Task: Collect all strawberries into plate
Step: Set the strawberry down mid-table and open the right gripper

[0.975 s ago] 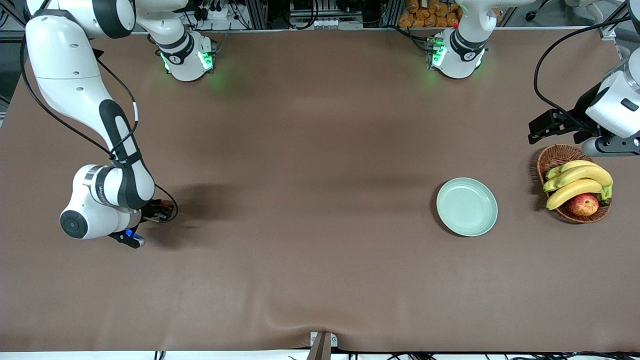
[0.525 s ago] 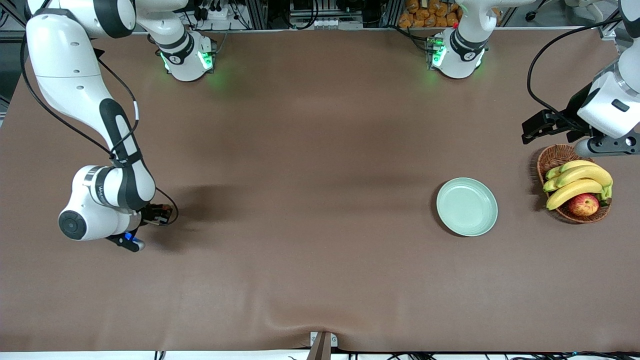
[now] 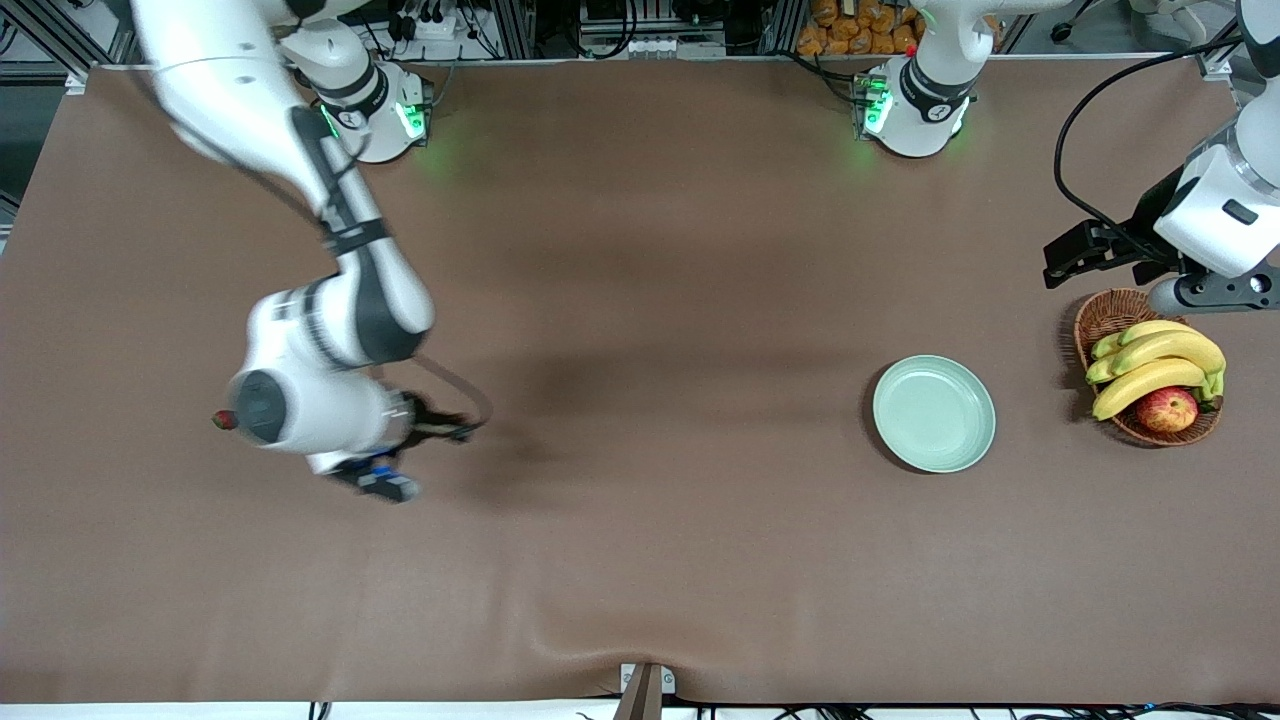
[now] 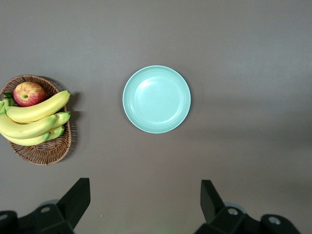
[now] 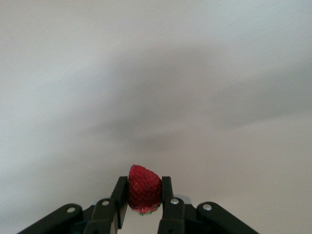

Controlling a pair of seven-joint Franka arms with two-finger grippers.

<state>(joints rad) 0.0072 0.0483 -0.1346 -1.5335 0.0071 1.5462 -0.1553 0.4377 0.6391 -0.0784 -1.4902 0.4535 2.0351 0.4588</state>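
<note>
The right gripper [image 5: 142,202] has its fingers [image 5: 119,199] clamped on a strawberry [image 5: 144,189], up over the brown worktop [image 3: 640,560] toward the right arm's end. In the front view the arm hides this grip; another strawberry [image 3: 225,420] peeks out beside the wrist, half covered. The left gripper [image 4: 145,197] waits with fingers [image 4: 78,195] wide apart and empty, above the worktop's edge by the wicker basket [image 3: 1110,315]. The mint plate [image 3: 934,413] lies bare, beside the basket.
</note>
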